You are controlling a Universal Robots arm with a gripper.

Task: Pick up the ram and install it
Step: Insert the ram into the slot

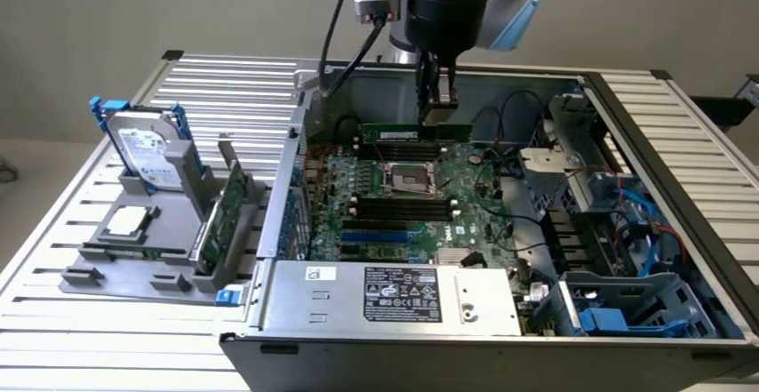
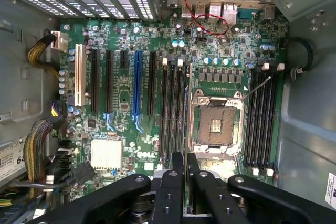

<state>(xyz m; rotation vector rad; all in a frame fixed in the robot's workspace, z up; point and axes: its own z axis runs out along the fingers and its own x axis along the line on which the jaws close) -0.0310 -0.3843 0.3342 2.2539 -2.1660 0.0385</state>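
— Grippers, and state?
— One gripper, clamped on one ram.
— Ram's position?
— Level, by the memory slots beyond the single CPU socket.
— Slot banks?
— Two memory-slot banks, flanking that socket.

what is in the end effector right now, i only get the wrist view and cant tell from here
observer: the end effector is shut on the ram, a green stick hanging lengthwise below the fingers.
operator: is it in a slot yet
observer: no, it looks unseated, hanging above the motherboard near the far bank of slots.
operator: whats outside the case
observer: on the exterior view's left, a grey holder has a hard drive and a green expansion card standing in it.
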